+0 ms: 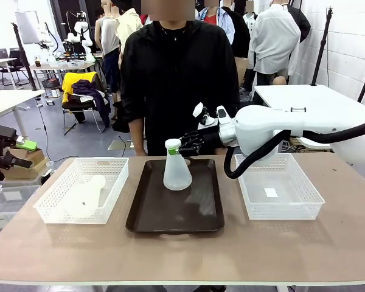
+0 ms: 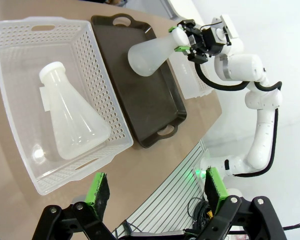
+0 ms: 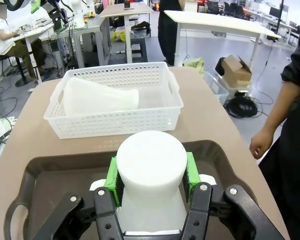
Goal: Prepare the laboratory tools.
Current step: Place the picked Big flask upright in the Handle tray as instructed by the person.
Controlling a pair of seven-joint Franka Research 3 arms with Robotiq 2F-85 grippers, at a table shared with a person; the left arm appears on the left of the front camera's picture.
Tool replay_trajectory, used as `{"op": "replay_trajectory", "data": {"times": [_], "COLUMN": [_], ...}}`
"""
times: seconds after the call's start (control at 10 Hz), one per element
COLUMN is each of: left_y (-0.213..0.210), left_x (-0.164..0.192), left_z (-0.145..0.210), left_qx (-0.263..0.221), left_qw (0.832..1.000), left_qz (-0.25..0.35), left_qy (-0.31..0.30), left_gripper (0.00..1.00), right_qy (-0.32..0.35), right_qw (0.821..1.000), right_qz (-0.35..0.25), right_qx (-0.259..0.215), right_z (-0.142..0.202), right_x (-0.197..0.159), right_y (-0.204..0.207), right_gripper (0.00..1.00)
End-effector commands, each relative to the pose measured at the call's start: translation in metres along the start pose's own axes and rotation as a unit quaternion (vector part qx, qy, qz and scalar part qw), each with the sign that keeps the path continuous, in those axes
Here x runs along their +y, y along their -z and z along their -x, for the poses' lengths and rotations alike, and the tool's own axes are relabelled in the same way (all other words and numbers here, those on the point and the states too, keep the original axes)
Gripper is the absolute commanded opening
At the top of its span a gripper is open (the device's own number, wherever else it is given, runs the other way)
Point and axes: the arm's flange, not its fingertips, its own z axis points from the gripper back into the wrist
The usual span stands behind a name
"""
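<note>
1 frosted-white conical flask [image 1: 177,173] stands upright in the far half of the dark brown tray [image 1: 182,219], which lies on the middle of the bench [image 1: 170,255] between 2 white mesh baskets. The right hand [image 1: 174,148] reaches in from the right and is clamped on this flask's narrow neck just under the rim, with a green pad pressed to each side. In the right wrist view the flat white top of the neck sits squarely between the 2 black fingers [image 3: 106,210]. Whether the wide base bears on the tray or hangs just above it cannot be told. The other flask [image 2: 72,120] lies on its side in the left basket [image 1: 48,210], base toward the robot's side and neck toward the far side. The right basket [image 1: 280,210] holds a small white slip [image 1: 271,192] on its floor. The left hand [image 2: 156,190] hangs in the air out past the bench's left edge, fingers spread wide with nothing between the green pads [image 2: 99,192]. A person [image 1: 176,79] in a black top stands at the far side of the bench behind the tray, the person's hand [image 3: 260,143] hanging loose beside the bench edge.
</note>
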Motion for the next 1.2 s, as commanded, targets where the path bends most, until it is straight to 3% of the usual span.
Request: {"op": "replay_trajectory", "data": {"times": [0.0,0.1,0.6,1.1], "left_y": [-0.002,-0.002,-0.002,-0.002], "left_x": [0.000,0.000,0.000,0.000], "left_z": [0.002,0.002,0.002,0.002], "left_qx": [0.005,0.005,0.005,0.005], "left_qw": [1.000,1.000,1.000,1.000], "left_qz": [-0.002,-0.002,-0.002,-0.002], "left_qy": [0.005,0.005,0.005,0.005], "left_gripper": [1.00,1.00,1.00,1.00], "right_qy": [0.003,0.008,0.022,0.035], "right_qw": [1.000,1.000,1.000,0.999], "right_qz": [-0.004,-0.006,-0.003,0.003], "right_qx": [0.006,0.007,0.016,0.038], "right_z": [-0.002,0.001,0.008,0.010], "right_x": [-0.002,-0.002,-0.001,0.016], "right_y": [0.004,0.005,0.005,-0.014], "right_gripper": [0.00,0.00,0.97,1.00]}}
